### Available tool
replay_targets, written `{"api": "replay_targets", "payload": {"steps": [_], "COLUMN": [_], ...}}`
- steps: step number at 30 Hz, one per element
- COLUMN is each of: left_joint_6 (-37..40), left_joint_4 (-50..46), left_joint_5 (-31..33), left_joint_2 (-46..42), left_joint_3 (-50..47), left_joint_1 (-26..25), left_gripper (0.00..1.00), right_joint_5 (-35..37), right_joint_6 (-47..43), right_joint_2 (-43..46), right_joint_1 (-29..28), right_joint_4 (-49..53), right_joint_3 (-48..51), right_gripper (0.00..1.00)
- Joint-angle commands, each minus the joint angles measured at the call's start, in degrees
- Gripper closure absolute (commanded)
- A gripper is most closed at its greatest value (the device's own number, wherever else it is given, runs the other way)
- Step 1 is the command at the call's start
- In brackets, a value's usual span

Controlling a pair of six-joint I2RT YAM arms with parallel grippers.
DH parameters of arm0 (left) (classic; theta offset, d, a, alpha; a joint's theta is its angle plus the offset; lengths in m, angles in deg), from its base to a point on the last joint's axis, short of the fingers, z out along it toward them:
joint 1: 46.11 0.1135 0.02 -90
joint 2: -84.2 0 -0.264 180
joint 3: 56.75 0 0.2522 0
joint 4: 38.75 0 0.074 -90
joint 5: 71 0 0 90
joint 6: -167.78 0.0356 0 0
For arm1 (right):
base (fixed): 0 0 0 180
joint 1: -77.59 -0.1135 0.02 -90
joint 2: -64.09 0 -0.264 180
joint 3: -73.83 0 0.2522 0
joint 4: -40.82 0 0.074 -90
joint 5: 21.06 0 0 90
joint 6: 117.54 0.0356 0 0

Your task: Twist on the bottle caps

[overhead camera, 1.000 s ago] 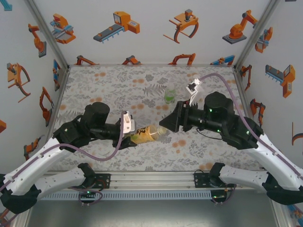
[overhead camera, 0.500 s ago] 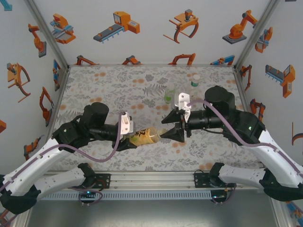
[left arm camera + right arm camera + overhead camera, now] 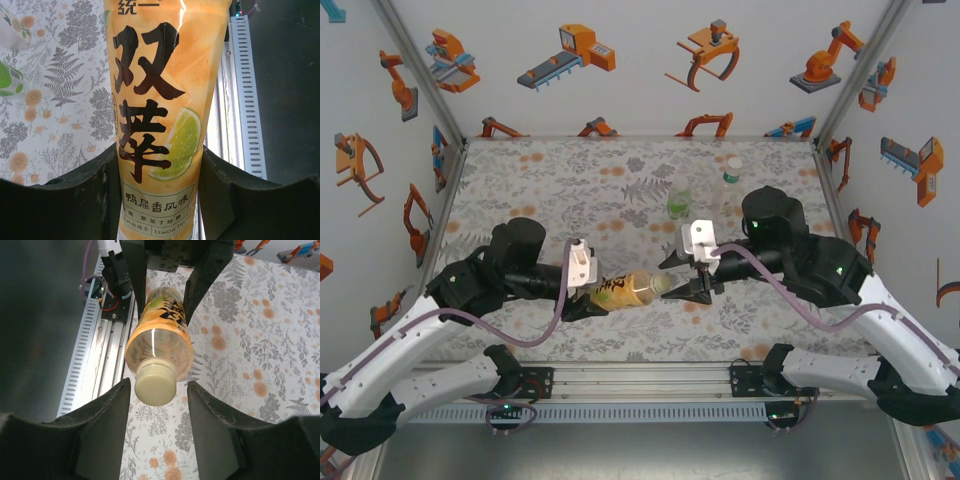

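White walls (image 3: pixel 620 90) printed with orange robot arms enclose a grey floral-patterned table (image 3: pixel 560 175) under even light.

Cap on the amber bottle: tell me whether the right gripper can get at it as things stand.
Probably yes. The cap faces the right gripper, between its open fingers, nothing in the way. The left gripper holds the amber bottle by its labelled body, clear of the cap.
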Motion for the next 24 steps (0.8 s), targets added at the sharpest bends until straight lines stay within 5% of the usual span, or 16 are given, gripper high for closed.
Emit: {"api": "replay_targets", "payload": {"steps": [1, 17, 24], "left_joint_6": [0.31, 0.42, 0.42], "left_joint_4": [-0.16, -0.18, -0.17], "left_joint_5": [-1.61, -1.39, -1.27], "left_joint_2": [-0.63, -0.53, -0.47], "left_joint_3": [1.10, 0.67, 0.63], "left_joint_1": [-0.17, -0.17, -0.17], "left_gripper": [1.00, 1.00, 1.00], "right_joint_5": [-1.32, -1.35, 0.25], "right_joint_6": [0.29, 3.53, 7.55], "right_joint_2": [1.13, 2.40, 1.93], "right_joint_1": [0.04, 0.03, 0.03], "right_joint_4": [-2.95, -6.93, -6.82], "right_joint_3": [1.11, 2.09, 2.43], "right_gripper": [0.55, 0.59, 0.77]}}
